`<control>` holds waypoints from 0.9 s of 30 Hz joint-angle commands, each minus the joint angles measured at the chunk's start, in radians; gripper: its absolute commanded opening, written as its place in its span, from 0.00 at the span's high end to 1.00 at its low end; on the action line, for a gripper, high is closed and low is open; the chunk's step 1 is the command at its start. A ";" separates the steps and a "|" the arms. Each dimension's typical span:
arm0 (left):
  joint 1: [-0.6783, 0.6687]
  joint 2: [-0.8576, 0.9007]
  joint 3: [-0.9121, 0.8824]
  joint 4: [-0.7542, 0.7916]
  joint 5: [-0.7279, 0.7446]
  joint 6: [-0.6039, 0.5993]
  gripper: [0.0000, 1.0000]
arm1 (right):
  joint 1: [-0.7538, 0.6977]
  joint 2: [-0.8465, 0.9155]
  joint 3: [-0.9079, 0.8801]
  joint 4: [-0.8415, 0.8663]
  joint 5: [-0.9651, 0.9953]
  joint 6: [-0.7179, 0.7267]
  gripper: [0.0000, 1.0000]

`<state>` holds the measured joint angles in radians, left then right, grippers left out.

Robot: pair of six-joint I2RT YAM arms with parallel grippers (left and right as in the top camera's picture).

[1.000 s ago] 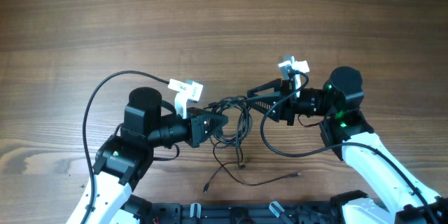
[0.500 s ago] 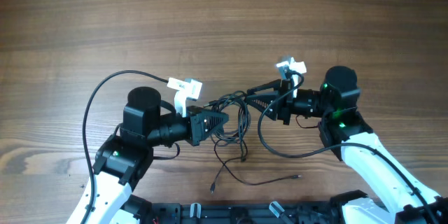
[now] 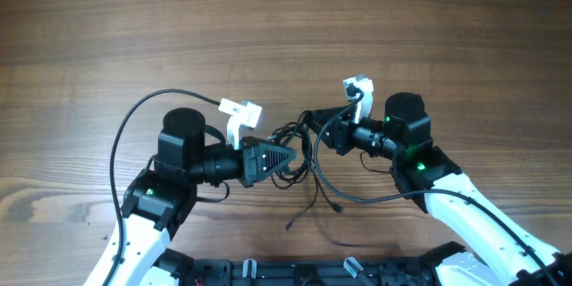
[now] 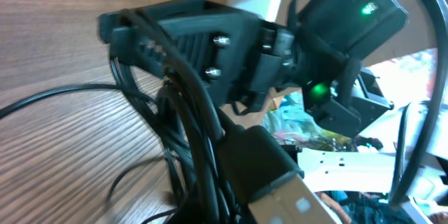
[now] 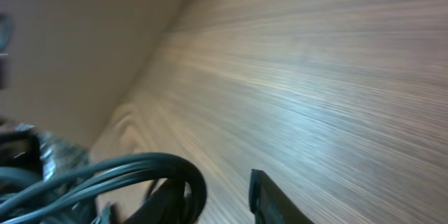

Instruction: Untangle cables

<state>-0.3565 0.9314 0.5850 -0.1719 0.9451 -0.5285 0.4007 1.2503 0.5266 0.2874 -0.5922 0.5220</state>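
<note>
Far left: table (image 3: 71, 36), open wood running wide to left and far edges. Left arm's thick wire (image 3: 119, 134) bows out left, well short of edge. Left gripper (image 3: 288, 155) points right, jaws together, nipping cables (image 3: 304, 147). Cables: dark knot mid-table, strung between both tools, loose tails trailing toward near edge. Right gripper (image 3: 313, 127) points left, tips just beside left one, part open at strand of knot. Farther right: open wood. Near edge crowded by arm bases (image 3: 268, 273).
</note>
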 commanded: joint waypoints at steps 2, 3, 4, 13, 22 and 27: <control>-0.006 -0.028 0.006 0.073 0.267 0.023 0.96 | -0.091 0.014 0.010 -0.066 0.401 0.085 0.67; -0.006 -0.028 0.006 0.080 0.274 0.023 0.96 | -0.109 0.014 0.010 -0.082 0.410 0.101 0.67; -0.006 -0.028 0.006 0.079 0.278 0.023 0.96 | -0.136 0.014 0.010 -0.099 0.407 0.114 0.65; -0.006 -0.028 0.006 0.178 0.268 0.026 0.96 | -0.167 0.014 0.010 0.079 -0.174 0.039 0.61; -0.006 -0.028 0.006 0.221 0.248 0.023 0.96 | -0.014 0.014 0.010 0.124 -0.145 0.092 0.57; -0.006 -0.028 0.006 0.222 0.212 0.023 0.96 | 0.050 0.014 0.010 0.146 -0.102 0.109 0.56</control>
<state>-0.3576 0.9215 0.5785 0.0383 1.1431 -0.5255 0.4217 1.2472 0.5385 0.4229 -0.7418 0.6098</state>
